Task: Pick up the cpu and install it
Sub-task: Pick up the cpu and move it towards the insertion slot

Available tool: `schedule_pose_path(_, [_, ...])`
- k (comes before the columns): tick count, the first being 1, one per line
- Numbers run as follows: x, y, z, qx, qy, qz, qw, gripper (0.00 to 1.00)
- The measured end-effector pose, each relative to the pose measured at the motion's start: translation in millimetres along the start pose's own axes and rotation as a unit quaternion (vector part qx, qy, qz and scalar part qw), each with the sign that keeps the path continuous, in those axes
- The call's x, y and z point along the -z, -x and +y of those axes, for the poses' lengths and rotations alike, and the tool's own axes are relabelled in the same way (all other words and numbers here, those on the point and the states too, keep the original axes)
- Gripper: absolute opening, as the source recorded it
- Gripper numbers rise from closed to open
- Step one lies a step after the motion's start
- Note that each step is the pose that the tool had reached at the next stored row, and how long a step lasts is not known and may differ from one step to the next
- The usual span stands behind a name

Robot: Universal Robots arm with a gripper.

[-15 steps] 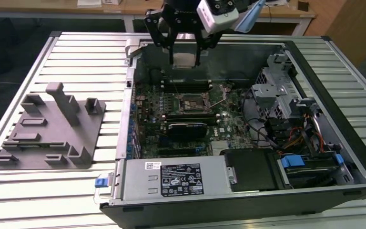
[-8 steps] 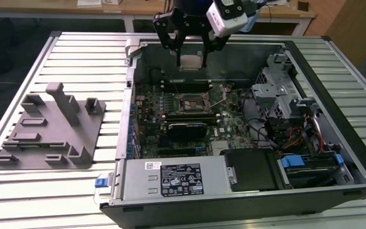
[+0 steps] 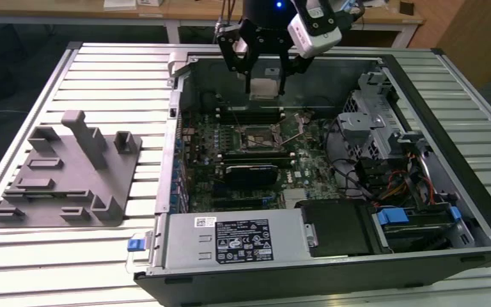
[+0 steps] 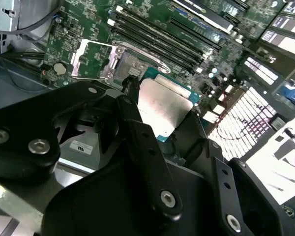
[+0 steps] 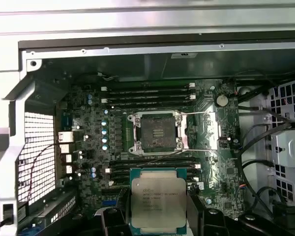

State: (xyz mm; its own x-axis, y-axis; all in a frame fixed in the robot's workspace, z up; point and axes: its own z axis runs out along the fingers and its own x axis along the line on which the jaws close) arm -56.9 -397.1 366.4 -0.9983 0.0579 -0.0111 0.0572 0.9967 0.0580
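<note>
My gripper (image 3: 263,88) is shut on the cpu (image 3: 263,89), a flat square chip with a silvery top and a green edge. It hangs above the back part of the open computer case. In both wrist views the cpu (image 5: 158,198) (image 4: 165,107) sits between the black fingers (image 4: 137,128). The motherboard socket (image 5: 156,131) (image 3: 253,135) lies open below, its metal load plate (image 5: 204,130) swung aside. The cpu is apart from the socket, held above the board.
The open computer case (image 3: 450,256) lies on a slatted metal table (image 3: 100,70). Memory slots (image 5: 147,93) flank the socket. A gray plastic holder block (image 3: 66,173) stands at the exterior view's left. A power supply (image 3: 228,240) and drive bays (image 3: 373,128) fill the case's near and right parts.
</note>
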Motion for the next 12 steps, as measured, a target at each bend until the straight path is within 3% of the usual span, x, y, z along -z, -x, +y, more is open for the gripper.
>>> schedule_pose_path(6, [-6.5,7.5,0.6,0.0,-0.0001,0.0,1.0,0.54])
schedule_pose_path(12, [-14.8,8.7,5.4,0.0,-0.0001,0.0,1.0,0.54])
